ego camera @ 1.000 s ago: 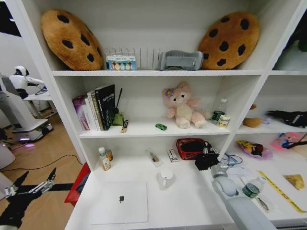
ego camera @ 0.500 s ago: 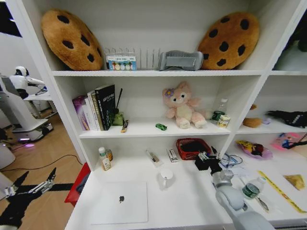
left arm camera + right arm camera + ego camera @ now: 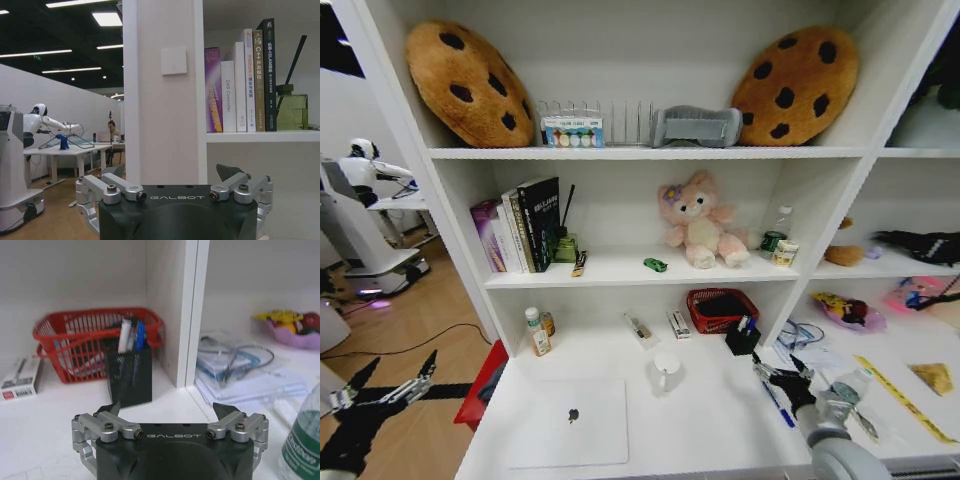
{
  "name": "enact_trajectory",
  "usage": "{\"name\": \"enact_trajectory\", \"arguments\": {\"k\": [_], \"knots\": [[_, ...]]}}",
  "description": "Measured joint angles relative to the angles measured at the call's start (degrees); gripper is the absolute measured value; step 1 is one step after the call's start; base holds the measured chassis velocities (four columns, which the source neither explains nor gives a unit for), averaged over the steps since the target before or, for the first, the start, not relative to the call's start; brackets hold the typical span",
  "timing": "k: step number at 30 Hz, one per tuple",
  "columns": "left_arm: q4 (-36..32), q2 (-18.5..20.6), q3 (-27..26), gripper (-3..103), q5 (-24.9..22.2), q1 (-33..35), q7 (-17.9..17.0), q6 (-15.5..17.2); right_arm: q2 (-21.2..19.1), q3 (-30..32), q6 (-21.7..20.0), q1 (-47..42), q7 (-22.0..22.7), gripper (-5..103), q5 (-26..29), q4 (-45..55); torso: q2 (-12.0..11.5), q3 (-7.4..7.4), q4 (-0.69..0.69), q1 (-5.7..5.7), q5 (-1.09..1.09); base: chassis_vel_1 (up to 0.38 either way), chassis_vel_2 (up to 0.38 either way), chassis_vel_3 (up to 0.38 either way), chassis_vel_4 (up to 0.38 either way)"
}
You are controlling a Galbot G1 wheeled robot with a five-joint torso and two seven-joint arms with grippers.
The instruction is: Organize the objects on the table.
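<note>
the right pincer (image 3: pixel 781 374) hovers low at the right, its fingers spread open and holding nothing. the left pincer (image 3: pixel 392 390) hangs open at the far left, arm parked.

Measured from the black pen holder (image 3: pixel 129 374), the red basket (image 3: pixel 70 342) behind it is partly hidden, and the pens (image 3: pixel 131 335) standing in it are smeared, so I cannot count them. Far to its side, the green-labelled bottle (image 3: pixel 303 443) is cut by the picture's edge. A boxed item (image 3: pixel 19 379) on the holder's other side is clipped too, its print unreadable. In the head view, the blue pen (image 3: pixel 775 400) lying on the table (image 3: pixel 710 420) in front of the holder (image 3: pixel 742 338) is partly covered by the right gripper (image 3: pixel 782 377), whose arm runs off the bottom edge.
</note>
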Motion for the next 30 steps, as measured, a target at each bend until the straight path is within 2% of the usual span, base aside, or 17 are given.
{"name": "enact_trajectory", "arguments": {"k": [2, 5, 8, 11, 13, 15, 16, 19, 20, 22, 23, 26, 28, 29, 30], "knots": [[0.0, 0.0, 0.0, 100, 0.0, 0.0, 0.0, 0.0, -1.1, -0.6, -4.8, 1.9, 0.9, 100, 2.7, -1.3, 0.0, 0.00, 0.00, 0.00, 0.00, 0.000, 0.000, 0.000, 0.000], [0.0, 0.0, 0.0, 100, 0.0, 0.0, 0.0, 0.0, -1.8, -1.5, -7.0, 3.6, 1.5, 103, 3.7, -2.2, 0.0, 0.00, 0.00, 0.01, 0.00, 0.000, 0.000, 0.000, 0.000], [0.0, 0.0, 0.0, 100, 0.0, 0.0, 0.0, 0.0, -2.7, -2.9, -9.1, 5.3, 2.0, 100, 5.2, -2.8, 0.0, 0.00, 0.01, 0.01, 0.00, 0.000, 0.000, 0.000, 0.000], [0.0, 0.0, 0.0, 100, 0.0, 0.0, 0.0, 0.0, -3.3, -4.9, -10.7, 6.3, 2.4, 86, 5.1, -3.6, 0.0, 0.00, 0.01, 0.01, -0.01, 0.000, 0.000, 0.000, 0.000], [0.0, 0.0, 0.0, 100, 0.0, 0.0, 0.0, 0.0, -3.3, -5.3, -10.8, 6.4, 2.4, 86, 4.8, -3.8, 0.0, 0.00, 0.00, 0.02, -0.01, 0.000, 0.000, 0.000, 0.000], [0.0, 0.0, 0.0, 100, 0.0, 0.0, 0.0, 0.0, -3.2, -6.2, -10.8, 6.3, 2.5, 75, 4.3, -4.3, 0.0, 0.00, 0.00, 0.01, -0.01, 0.000, 0.000, 0.000, 0.000], [0.0, 0.0, 0.0, 100, 0.0, 0.0, 0.0, 0.0, -3.2, -6.2, -10.8, 6.3, 2.5, 75, 4.3, -4.3, 0.0, 0.00, 0.00, 0.01, -0.01, 0.000, 0.000, 0.000, 0.000], [0.0, 0.0, 0.0, 100, 0.0, 0.0, 0.0, 0.0, -3.0, -6.6, -10.7, 6.5, 2.6, 58, 4.2, -5.1, 0.0, 0.00, 0.00, 0.01, 0.00, 0.000, 0.000, 0.000, 0.000], [0.0, 0.0, 0.0, 100, 0.0, 0.0, 0.0, 0.0, -3.0, -6.6, -10.7, 6.5, 2.6, 58, 4.2, -5.1, 0.0, 0.00, 0.00, 0.01, 0.00, 0.000, 0.000, 0.000, 0.000], [0.0, 0.0, 0.0, 100, 0.0, 0.0, 0.0, 0.0, -3.0, -6.8, -10.6, 6.6, 2.7, 47, 4.4, -5.3, 0.0, 0.00, 0.00, 0.01, -0.01, 0.000, 0.000, 0.000, 0.000], [0.0, 0.0, 0.0, 100, 0.0, 0.0, 0.0, 0.0, -3.0, -6.8, -10.6, 6.6, 2.7, 47, 4.4, -5.3, 0.0, 0.00, 0.00, 0.01, -0.01, 0.000, 0.000, 0.000, 0.000], [0.0, 0.0, 0.0, 100, 0.0, 0.0, 0.0, 0.0, -2.7, -7.0, -10.5, 6.7, 3.0, 31, 4.6, -5.7, 0.0, 0.00, 0.00, 0.01, -0.01, 0.000, 0.000, 0.000, 0.000], [0.0, 0.0, 0.0, 100, 0.0, 0.0, 0.0, 0.0, -2.6, -7.0, -10.4, 6.7, 3.0, 31, 4.6, -5.9, 0.0, 0.00, 0.00, 0.02, -0.01, 0.000, 0.000, 0.000, 0.000], [0.0, 0.0, 0.0, 100, 0.0, 0.0, 0.0, 0.0, -2.5, -7.1, -10.4, 6.8, 3.0, 20, 4.7, -5.9, 0.0, 0.00, 0.00, 0.01, -0.01, 0.000, 0.000, 0.000, 0.000], [0.0, 0.0, 0.0, 100, 0.0, 0.0, 0.0, 0.0, -2.5, -7.1, -10.4, 6.8, 3.0, 20, 4.7, -5.9, 0.0, 0.00, 0.00, 0.01, -0.01, 0.000, 0.000, 0.000, 0.000]]}}
